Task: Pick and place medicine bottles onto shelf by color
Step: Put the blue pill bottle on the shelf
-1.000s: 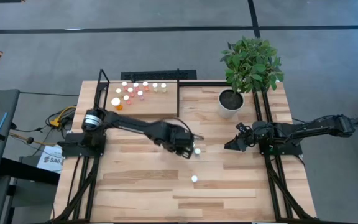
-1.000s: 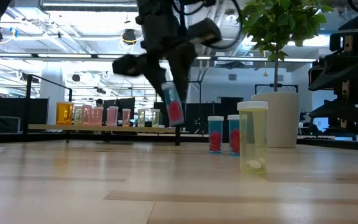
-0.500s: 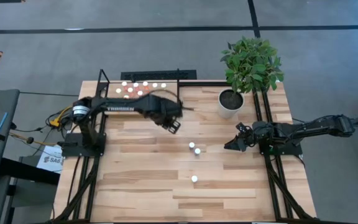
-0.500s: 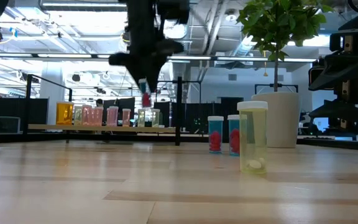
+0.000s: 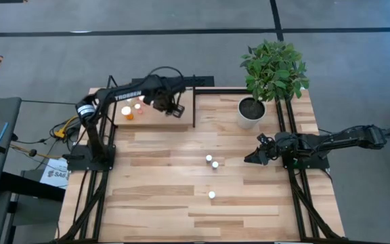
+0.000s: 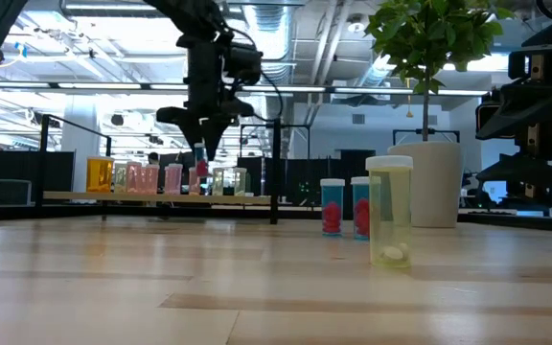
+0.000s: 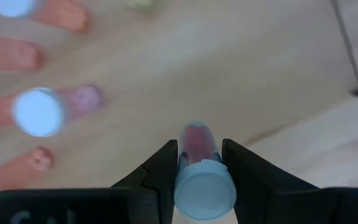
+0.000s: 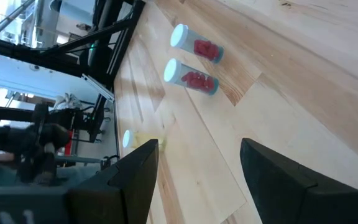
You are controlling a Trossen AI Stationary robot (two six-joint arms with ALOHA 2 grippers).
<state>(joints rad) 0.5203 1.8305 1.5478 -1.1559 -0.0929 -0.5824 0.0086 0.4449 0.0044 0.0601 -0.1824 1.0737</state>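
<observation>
High view: the left tool (image 5: 168, 107) hangs over the shelf of light wood framed in thin black rods (image 5: 185, 114) at the far left corner of the pale plank surface (image 5: 154, 196), and the arm covers most of the bottles standing there; only a few bright dots, among them an orange bottle with white cap (image 5: 126, 112), show beside it. What the left tool carries cannot be made out from above. The left wrist view settles it: the two dark fingers (image 7: 157, 174) are pinched on a small clear bottle with red contents and a pale blue cap (image 7: 202, 177), held above the shelf board, with blurred orange and pink bottles standing to its left, several cut off by the frame edge. The right tool (image 5: 252, 157) rests low near the right edge of the surface, its fingers (image 8: 135, 177) spread with nothing between them. Two red-filled bottles with white caps (image 5: 212, 162) stand together mid-surface, and a yellowish clear bottle with white cap (image 5: 211, 194) stands alone nearer the front. A green leafy plant in a white pot (image 5: 252, 112) sits at the far right. Low view: a bright hall with ceiling lights and dark equipment lies beyond the surface.
</observation>
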